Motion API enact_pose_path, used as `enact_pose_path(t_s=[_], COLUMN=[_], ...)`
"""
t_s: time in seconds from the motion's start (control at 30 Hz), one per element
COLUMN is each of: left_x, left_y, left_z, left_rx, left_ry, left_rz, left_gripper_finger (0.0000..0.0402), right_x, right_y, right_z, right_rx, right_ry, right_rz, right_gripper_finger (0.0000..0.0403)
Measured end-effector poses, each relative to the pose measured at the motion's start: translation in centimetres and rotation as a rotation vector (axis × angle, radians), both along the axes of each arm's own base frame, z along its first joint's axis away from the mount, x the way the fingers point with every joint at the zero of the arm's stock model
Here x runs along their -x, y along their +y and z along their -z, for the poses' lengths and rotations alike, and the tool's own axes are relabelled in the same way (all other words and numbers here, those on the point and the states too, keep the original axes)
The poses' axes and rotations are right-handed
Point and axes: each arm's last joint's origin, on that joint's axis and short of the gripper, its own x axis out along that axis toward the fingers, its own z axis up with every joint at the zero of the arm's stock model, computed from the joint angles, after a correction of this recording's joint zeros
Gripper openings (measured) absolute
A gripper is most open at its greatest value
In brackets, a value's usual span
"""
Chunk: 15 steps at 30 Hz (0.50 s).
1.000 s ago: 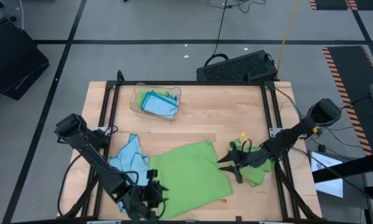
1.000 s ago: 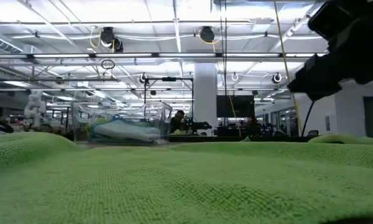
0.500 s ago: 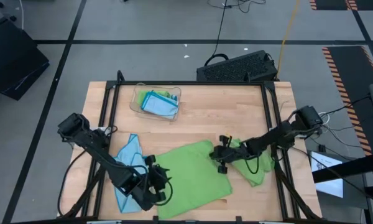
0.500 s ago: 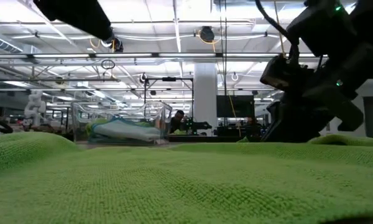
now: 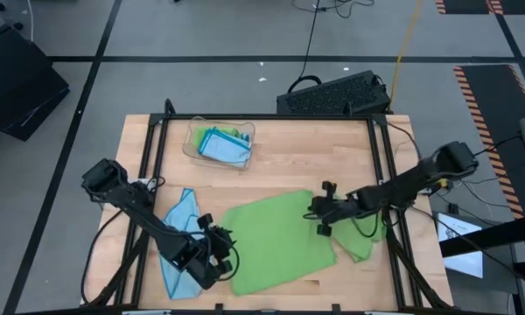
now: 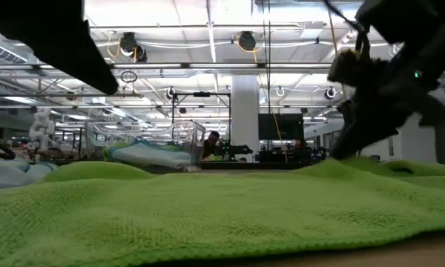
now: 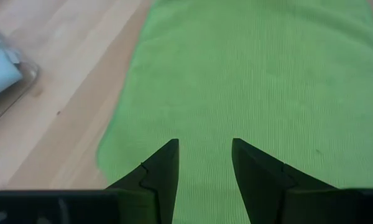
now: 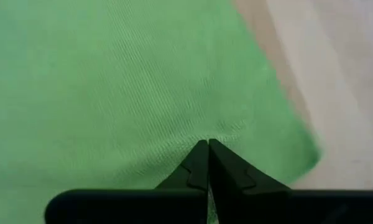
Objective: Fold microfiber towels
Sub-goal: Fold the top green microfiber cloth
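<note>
A pale wooden table [image 5: 271, 149] inside a black frame is seen on a grey workshop floor, with a bright hall of lamps beyond it in the low view. A large lime green towel [image 5: 276, 243] is spread flat on the near half of the table. Its far right corner is pinched by the right gripper [image 5: 318, 213], whose fingers [image 8: 202, 163] are pressed together on the cloth. The left gripper [image 5: 220, 254] is held at the towel's left edge, its fingers [image 7: 163, 168] parted over the green cloth with nothing clasped. A light blue towel [image 5: 181, 236] is crumpled just beside the left arm. A second green towel [image 5: 360, 238] is bunched under the right arm. A clear plastic tray [image 5: 219, 142] with blue cloths is placed at the far left
</note>
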Motion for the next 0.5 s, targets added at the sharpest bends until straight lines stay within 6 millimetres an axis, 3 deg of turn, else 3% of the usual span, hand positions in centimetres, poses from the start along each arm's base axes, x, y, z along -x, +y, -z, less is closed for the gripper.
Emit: enact_pose_path(t_s=[0.23,0.5], left_x=[-1.1,-0.7], left_y=[1.9,2.9], left_z=[0.1,0.6], left_rx=[0.007,0.185], left_ry=[0.006,0.084], left_rz=[-0.089,-0.28], left_gripper_finger=[0.0152,0.0152], right_x=[0.1,0.7], right_y=[-0.1,0.7], right_z=[-2.2,-1.8], right_rx=[-0.005,-0.027], right_ry=[-0.122,-0.084], right_rz=[-0.014,-0.002], right_gripper_finger=[0.0002,0.0002])
